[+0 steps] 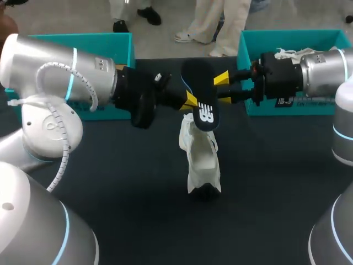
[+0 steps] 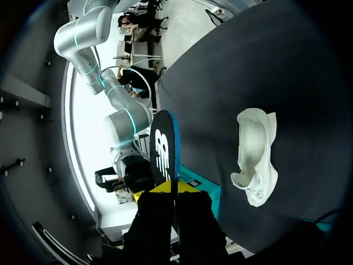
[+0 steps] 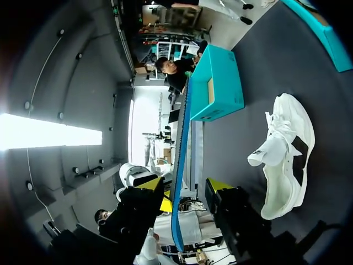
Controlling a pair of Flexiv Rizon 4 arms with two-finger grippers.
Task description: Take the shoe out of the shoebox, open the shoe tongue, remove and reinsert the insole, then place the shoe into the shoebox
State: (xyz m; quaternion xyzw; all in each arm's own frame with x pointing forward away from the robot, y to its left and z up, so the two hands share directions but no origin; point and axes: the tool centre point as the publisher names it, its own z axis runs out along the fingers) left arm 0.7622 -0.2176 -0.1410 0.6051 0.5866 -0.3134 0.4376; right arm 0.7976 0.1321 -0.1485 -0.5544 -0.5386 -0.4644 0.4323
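Insole mid-scene, shoe nearer, boxes far.
The insole [image 1: 201,91] hangs between left hand [image 1: 190,101] and right hand [image 1: 222,88]; the shoe [image 1: 201,160] lies nearer on the worktop [image 1: 138,193]; left box [image 1: 105,44] and right box [image 1: 259,41] stand far.

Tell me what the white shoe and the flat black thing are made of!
The shoe looks like soft white fabric, though it keeps its shape. The insole in the left gripper seems thin foam, matte black on top with a blue edge, though I can't be sure.
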